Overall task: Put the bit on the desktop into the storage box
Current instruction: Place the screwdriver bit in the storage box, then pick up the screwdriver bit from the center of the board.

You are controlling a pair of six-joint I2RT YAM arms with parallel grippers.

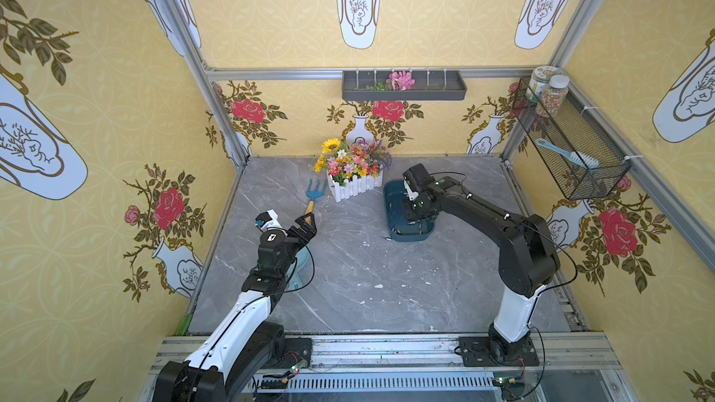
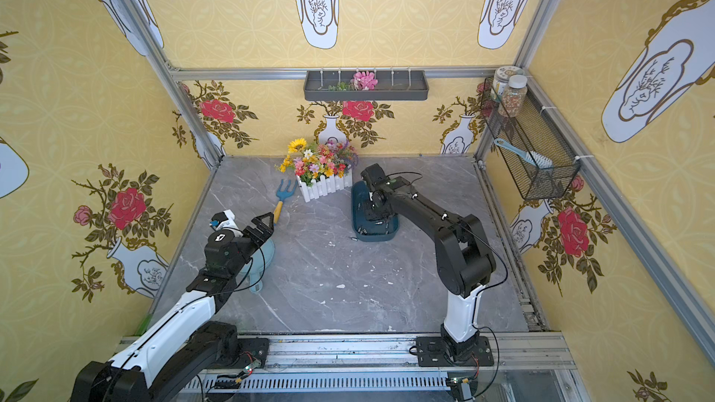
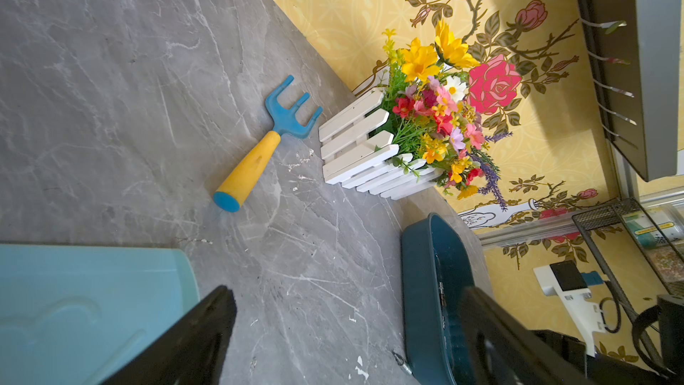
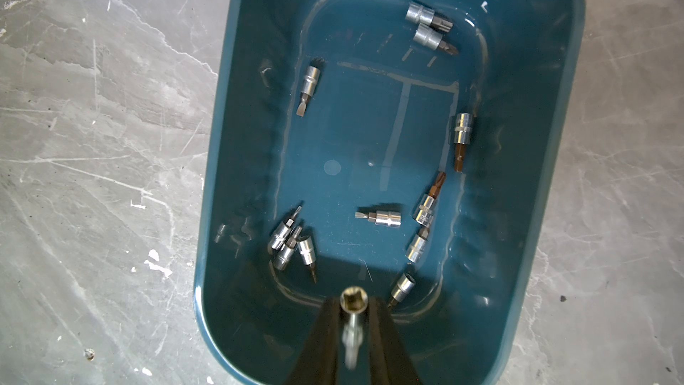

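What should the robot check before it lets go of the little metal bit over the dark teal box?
1. Bit held: ok. The right gripper pinches the bit between its jaws.
2. Over the storage box: ok. The held bit hangs inside the rim, near one rounded end.
3. Landing spot free: cannot tell. The fingers hide the floor right below; other bits lie close by.
4. Left gripper out of the way: ok. It is open, above the pale blue scoop, well apart from the box.
5. Desktop cleared: not ok. A stray bit lies on it just outside the box wall.
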